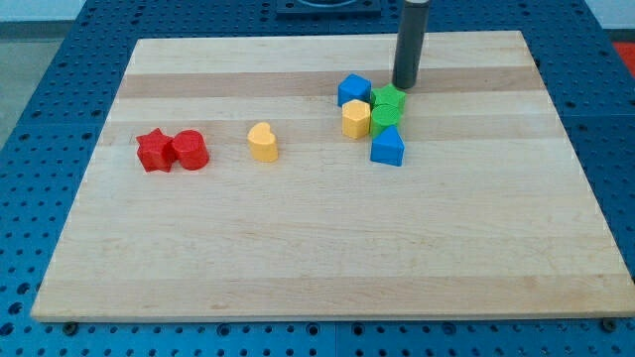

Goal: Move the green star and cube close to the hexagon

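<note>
A yellow hexagon (355,118) stands right of the board's middle, toward the view's top. A green star (390,99) sits just to its upper right, and a green cylinder (384,118) touches the hexagon's right side, below the star. A blue block (353,90) sits just above the hexagon and another blue block (388,147) just below the cylinder. My tip (405,85) is at the star's upper right edge, touching or nearly touching it.
A yellow heart (263,141) lies left of the cluster. A red star (154,151) and a red cylinder (190,150) stand together at the view's left. The wooden board (317,258) rests on a blue perforated table.
</note>
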